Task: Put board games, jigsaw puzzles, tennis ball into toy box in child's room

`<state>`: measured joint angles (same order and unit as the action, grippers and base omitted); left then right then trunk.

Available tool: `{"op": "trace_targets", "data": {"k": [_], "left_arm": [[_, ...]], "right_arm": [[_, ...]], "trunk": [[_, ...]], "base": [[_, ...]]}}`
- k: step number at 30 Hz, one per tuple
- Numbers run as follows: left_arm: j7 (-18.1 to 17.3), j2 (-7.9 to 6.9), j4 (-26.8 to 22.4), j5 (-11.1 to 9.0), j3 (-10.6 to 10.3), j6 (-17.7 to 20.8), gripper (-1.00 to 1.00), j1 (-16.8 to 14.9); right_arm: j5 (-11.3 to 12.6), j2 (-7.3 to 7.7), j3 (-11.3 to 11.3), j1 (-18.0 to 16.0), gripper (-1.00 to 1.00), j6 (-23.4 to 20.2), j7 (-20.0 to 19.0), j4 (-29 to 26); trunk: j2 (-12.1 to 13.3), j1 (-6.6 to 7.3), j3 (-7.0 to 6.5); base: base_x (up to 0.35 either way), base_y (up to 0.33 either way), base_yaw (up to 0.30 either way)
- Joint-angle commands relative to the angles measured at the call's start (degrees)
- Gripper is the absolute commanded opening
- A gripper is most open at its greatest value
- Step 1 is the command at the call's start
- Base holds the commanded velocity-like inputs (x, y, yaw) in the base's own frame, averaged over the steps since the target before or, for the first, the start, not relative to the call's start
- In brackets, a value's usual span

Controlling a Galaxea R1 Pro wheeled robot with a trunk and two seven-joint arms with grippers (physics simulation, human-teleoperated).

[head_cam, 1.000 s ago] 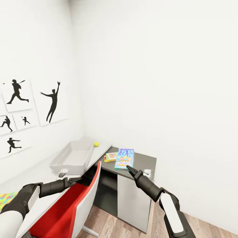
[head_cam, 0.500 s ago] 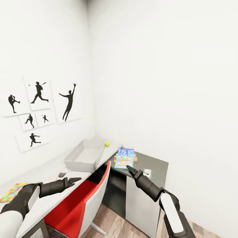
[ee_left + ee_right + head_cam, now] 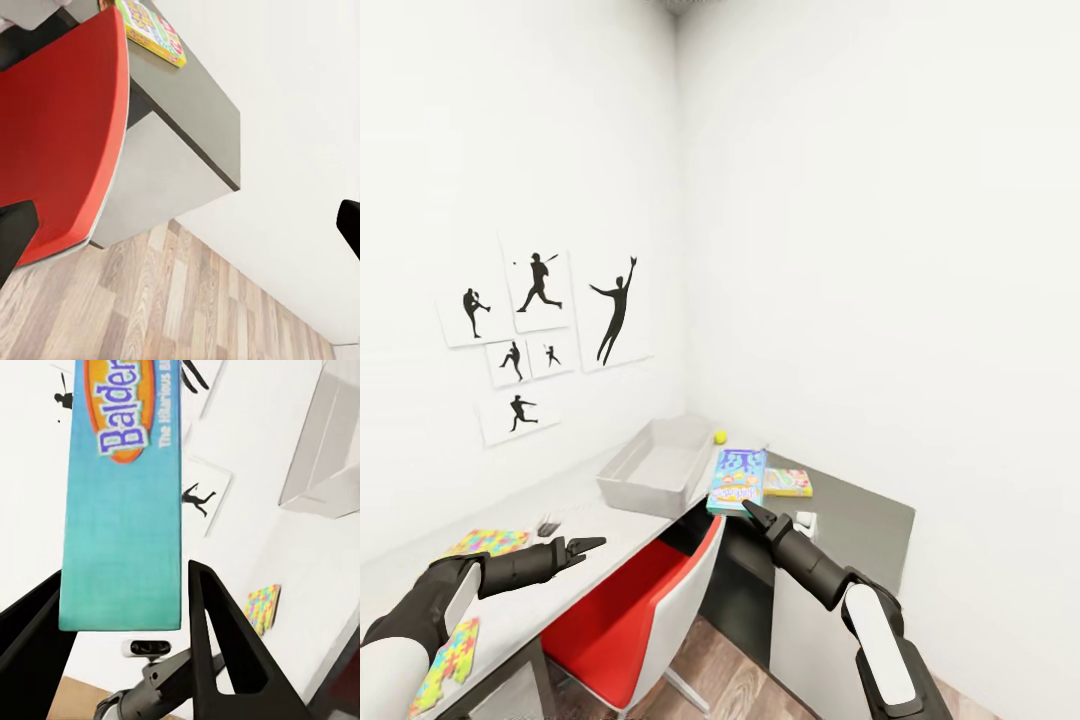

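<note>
Right gripper [image 3: 748, 507] reaches forward, pinching the blue game [image 3: 736, 480] over the cabinet [image 3: 860, 515]. Left gripper [image 3: 588, 545] hangs spread and empty above the table [image 3: 575, 500]; red chair [image 3: 635, 610] between, toy box [image 3: 656, 466] beyond.

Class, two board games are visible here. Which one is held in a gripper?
The blue-purple board game, clamped in the right gripper. The yellow-red board game lies flat on the dark grey cabinet top, untouched.

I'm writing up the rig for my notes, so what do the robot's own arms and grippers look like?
Both arms have glossy white shells on the rear links and matte black forearm sleeves tapering to the wrists. The left gripper and right gripper are black, each with two slim, pointed, wedge-shaped fingers. No cables or markings are visible.
</note>
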<state>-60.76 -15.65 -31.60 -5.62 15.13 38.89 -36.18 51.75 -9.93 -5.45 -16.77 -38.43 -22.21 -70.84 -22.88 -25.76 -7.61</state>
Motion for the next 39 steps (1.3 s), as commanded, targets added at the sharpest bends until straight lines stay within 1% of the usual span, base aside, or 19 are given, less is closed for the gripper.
{"op": "trace_targets", "data": {"k": [1,26,39], "left_arm": [[-0.1,0.01,0.0,-0.2,0.1,0.4,1.0,0.0],[-0.1,0.01,0.0,-0.2,0.0,0.3,1.0,0.0],[-0.1,0.01,0.0,-0.2,0.1,0.3,1.0,0.0]], "right_arm": [[0.3,-0.07,-0.2,0.0,-1.0,-0.5,-0.1,0.0],[0.7,-0.07,-0.3,0.0,-1.0,-0.6,-0.4,-0.3],[0.7,-0.07,-0.3,0.0,-1.0,-0.5,-0.4,-0.2]], "trunk": [[0.0,-0.02,-0.01],[0.0,-0.02,-0.8],[0.0,-0.02,-0.81]], "base": [[0.0,0.0,0.267],[0.0,0.0,0.269],[0.0,0.0,0.016]]}}
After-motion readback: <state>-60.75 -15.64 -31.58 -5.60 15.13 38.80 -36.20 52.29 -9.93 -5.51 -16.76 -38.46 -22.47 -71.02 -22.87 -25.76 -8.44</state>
